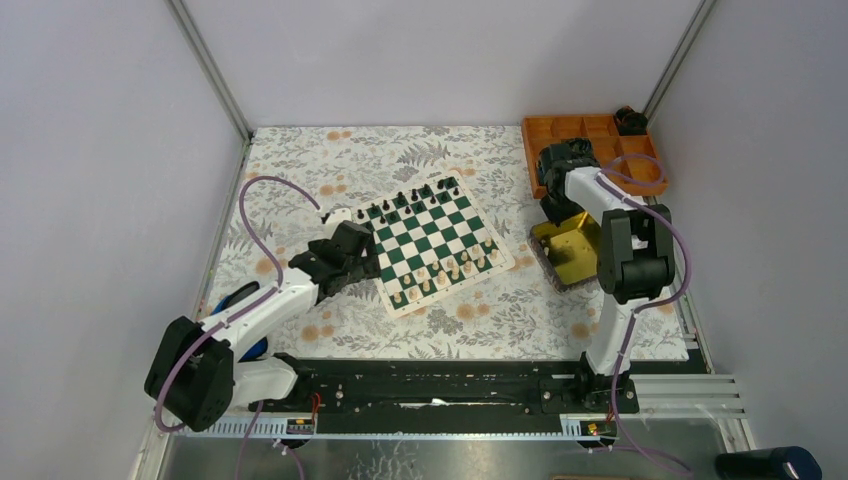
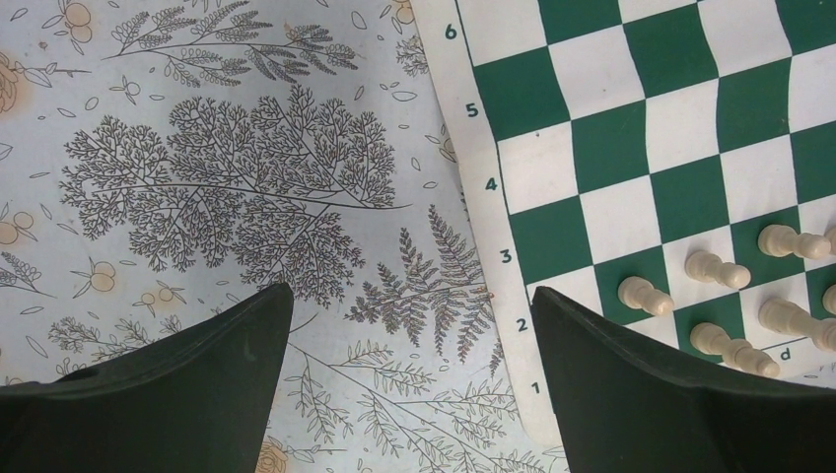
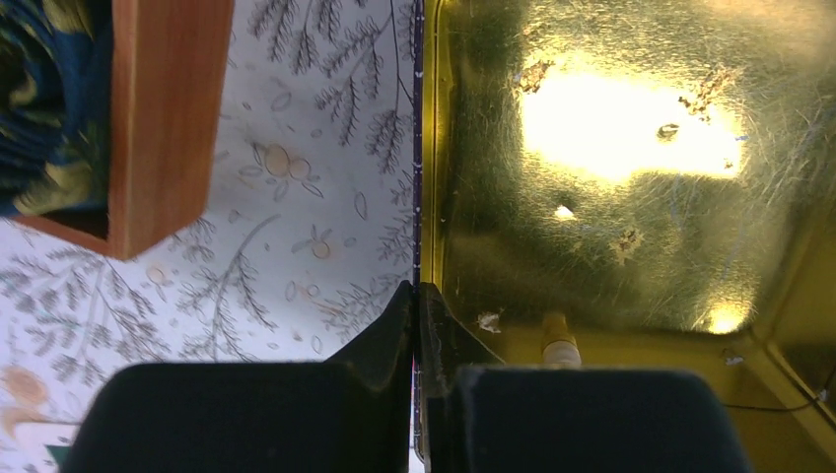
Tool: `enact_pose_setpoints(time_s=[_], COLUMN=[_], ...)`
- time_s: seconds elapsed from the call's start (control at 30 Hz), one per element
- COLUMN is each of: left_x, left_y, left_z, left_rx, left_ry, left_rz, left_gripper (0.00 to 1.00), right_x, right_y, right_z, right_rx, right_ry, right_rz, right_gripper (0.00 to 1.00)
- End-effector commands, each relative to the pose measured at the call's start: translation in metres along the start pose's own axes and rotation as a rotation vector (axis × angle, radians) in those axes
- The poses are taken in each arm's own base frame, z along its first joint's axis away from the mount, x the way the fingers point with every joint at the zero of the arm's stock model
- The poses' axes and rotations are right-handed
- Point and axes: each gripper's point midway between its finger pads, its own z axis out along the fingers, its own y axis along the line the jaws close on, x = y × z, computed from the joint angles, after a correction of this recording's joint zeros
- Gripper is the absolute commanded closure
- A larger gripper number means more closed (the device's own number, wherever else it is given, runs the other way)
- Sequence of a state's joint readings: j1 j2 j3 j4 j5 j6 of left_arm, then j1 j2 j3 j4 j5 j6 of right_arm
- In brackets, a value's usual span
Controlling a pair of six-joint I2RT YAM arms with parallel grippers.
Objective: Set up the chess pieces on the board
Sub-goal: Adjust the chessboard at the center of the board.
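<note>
The board (image 1: 432, 232) lies on the floral surface (image 1: 320, 160), with black chess pieces (image 1: 405, 200) along its far rows and cream chess pieces (image 1: 452, 268) along its near rows. The left claw (image 2: 409, 296) hangs spread and empty just off the board's left border. Right of the board, the right claw (image 3: 416, 296) is pressed together on the thin wall of the gold tin (image 3: 631, 197), where one cream piece (image 3: 559, 340) appears to remain. That edge pinch looks weak. The tin could twist or slip, spilling the piece, or swing into the board's right edge and topple the cream rows.
</note>
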State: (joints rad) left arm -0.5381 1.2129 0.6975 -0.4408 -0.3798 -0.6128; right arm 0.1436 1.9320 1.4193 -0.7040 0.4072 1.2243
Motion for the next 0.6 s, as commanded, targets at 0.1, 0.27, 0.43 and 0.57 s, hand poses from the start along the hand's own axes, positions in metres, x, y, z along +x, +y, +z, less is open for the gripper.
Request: enact_pose_setpoints(time_s=[0.1,0.27,0.43,0.57], left_x=[-0.012,-0.009,-0.007,-0.006], left_y=[-0.009,-0.007,-0.005,-0.004], left_z=[0.002,0.005,0.007,0.008], left_rx=[0.013,0.000,-0.015,-0.023], left_ry=[-0.042,-0.032,-0.022,-0.021], left_rz=[0.013,0.019,0.025,0.027], left_gripper=[0.01,0.01,0.01,0.01], right_x=[-0.038,-0.049,-0.052,-0.053], right_y=[0.018,0.023,0.036,0.043], right_z=[0.009,0.020,0.025,0.026], right_rx=[0.015,0.024,0.003,-0.020], right_ry=[-0.070,-0.063,-0.051,-0.043], right_rz=[0.240,0.296,0.301,0.252], right_gripper=[1.00,1.00,1.00,0.93])
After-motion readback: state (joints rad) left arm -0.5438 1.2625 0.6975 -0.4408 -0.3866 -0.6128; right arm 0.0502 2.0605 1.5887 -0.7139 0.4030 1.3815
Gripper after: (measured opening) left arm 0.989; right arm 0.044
